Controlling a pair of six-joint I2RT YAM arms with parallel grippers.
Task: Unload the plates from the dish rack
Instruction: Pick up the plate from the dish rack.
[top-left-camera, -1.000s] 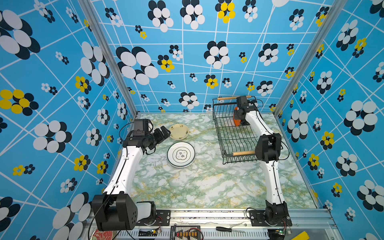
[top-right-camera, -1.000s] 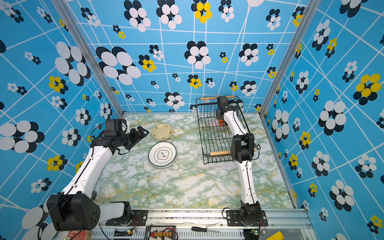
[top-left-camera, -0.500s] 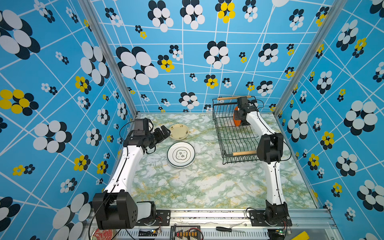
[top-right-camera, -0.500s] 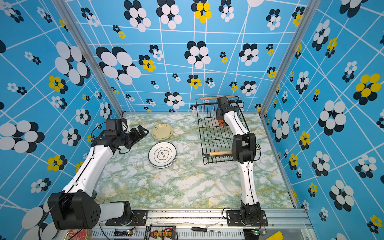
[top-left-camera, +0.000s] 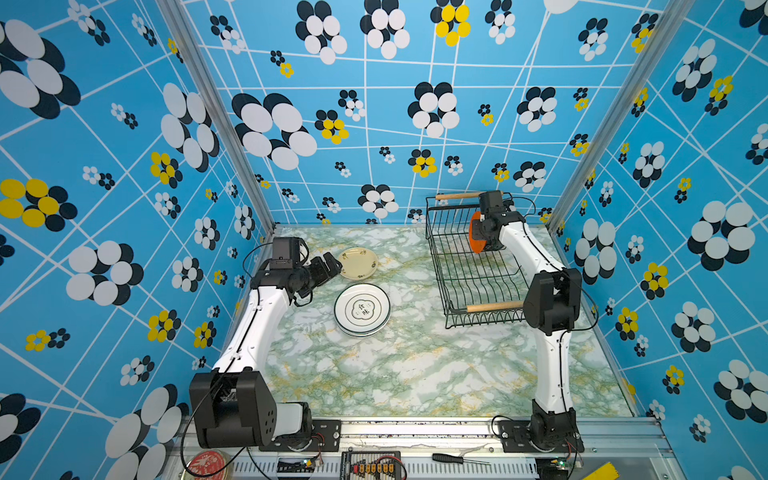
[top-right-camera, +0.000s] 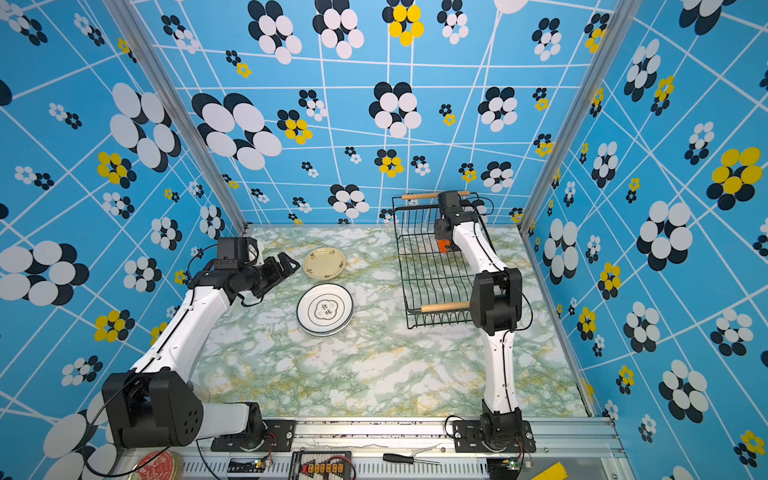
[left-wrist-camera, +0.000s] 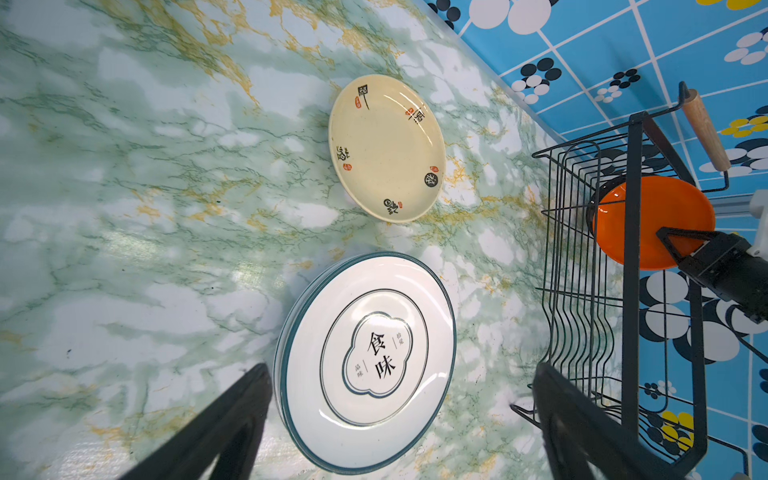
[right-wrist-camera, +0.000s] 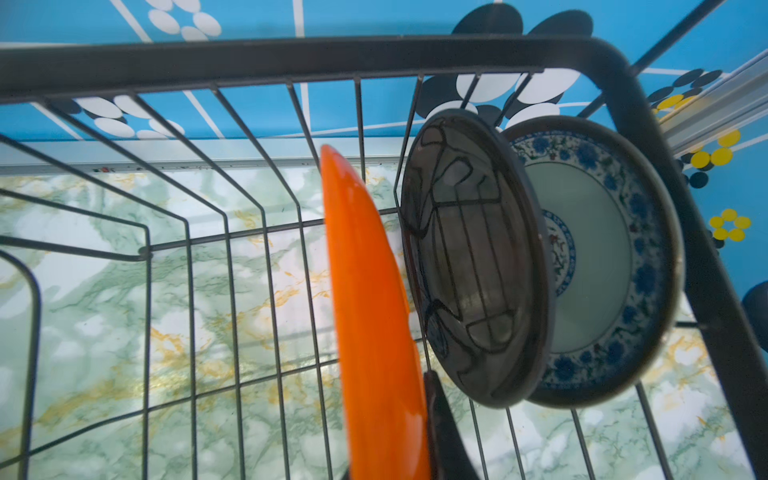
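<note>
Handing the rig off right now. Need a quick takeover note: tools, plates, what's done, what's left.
Left tool: open, empty, hovering beside the cream plate.
Right tool: shut on the orange plate, which stands on edge at the far end of the dish rack.
Done: cream plate and white emblem plate, which tops a small stack, lie flat on the table.
Left: orange plate out, then the black plate and blue-patterned plate standing next to it in the rack.
</note>
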